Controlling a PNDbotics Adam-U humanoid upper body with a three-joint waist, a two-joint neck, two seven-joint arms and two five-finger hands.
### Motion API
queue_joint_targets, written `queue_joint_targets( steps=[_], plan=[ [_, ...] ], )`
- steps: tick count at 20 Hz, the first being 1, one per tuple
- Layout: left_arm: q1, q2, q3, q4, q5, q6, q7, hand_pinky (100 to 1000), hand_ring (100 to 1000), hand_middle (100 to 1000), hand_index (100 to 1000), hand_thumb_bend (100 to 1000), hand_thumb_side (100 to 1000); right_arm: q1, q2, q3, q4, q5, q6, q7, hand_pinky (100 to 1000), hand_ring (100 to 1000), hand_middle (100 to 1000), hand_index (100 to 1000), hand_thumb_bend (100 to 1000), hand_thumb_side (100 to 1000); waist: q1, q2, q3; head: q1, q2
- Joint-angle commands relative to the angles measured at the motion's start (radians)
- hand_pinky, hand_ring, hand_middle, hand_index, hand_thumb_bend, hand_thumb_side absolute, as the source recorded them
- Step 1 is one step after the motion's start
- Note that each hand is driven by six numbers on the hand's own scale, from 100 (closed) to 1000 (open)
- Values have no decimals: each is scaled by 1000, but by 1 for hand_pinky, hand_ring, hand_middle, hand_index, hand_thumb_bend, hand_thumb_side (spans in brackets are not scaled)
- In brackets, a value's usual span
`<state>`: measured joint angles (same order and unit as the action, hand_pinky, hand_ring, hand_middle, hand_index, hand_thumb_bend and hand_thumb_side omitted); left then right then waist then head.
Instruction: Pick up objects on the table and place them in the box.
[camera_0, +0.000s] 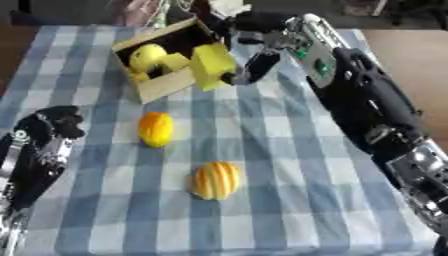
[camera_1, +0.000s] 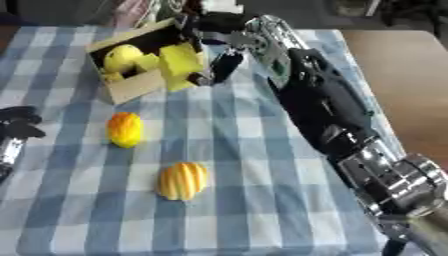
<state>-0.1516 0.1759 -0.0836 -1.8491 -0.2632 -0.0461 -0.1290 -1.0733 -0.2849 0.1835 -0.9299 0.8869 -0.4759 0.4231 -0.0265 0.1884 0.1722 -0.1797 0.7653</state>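
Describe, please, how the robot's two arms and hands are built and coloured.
Both arms are mostly black with silver joints. The right arm has bulky black shells, a silver section with green markings, and a black right hand. The left hand is black too.

Yellow items in box (camera_0: 162, 82); a fruit and a bread roll (camera_0: 156, 129) outside.

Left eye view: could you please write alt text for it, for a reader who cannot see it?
The robot's right hand holds a yellow block at the open cardboard box, which already contains yellow items. An orange-yellow fruit and a bread roll lie on the blue checked tablecloth; the left hand idles at the left edge.
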Motion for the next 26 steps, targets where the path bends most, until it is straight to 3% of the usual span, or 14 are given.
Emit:
queue_joint_targets(
  steps=[1,3,8,13,14,16,20,26],
  plan=[
    [-17,7,-10,-18,5,-3,-11,722,594,628,776,197,696,-47,25,-72,58,84,70,-67,785,627,467,615,122,249,11,-10,14,-21,5],
    [-19,7,-17,-18,8,-4,-18,722,594,627,776,196,697,-58,52,-118,105,158,132,-133,779,618,473,628,107,246,9,-10,32,-35,5],
    [-21,7,-28,-19,13,-6,-29,722,594,627,776,195,697,-62,112,-204,202,297,352,-359,767,612,523,692,132,316,9,-10,60,-60,5],
    [-24,6,-32,-18,16,-5,-33,721,593,627,776,194,697,-57,136,-222,245,350,503,-554,764,629,605,773,209,442,8,-11,71,-68,5],
    [-25,5,-32,-18,17,-5,-33,721,593,627,776,195,697,-55,138,-220,253,356,519,-574,770,659,659,821,223,482,8,-11,72,-69,5],
    [-25,5,-31,-18,17,-5,-33,721,593,626,776,194,698,-53,139,-212,270,363,527,-576,791,724,768,906,250,539,7,-12,72,-69,5],
    [-25,5,-30,-16,18,-4,-32,721,593,626,776,195,697,-52,134,-200,283,381,500,-500,834,809,925,988,277,583,4,-13,68,-70,5],
    [-26,5,-27,-16,17,-4,-29,720,592,626,776,198,696,-47,128,-193,261,386,452,-420,837,815,932,987,274,576,3,-14,62,-70,5]
  ],
)
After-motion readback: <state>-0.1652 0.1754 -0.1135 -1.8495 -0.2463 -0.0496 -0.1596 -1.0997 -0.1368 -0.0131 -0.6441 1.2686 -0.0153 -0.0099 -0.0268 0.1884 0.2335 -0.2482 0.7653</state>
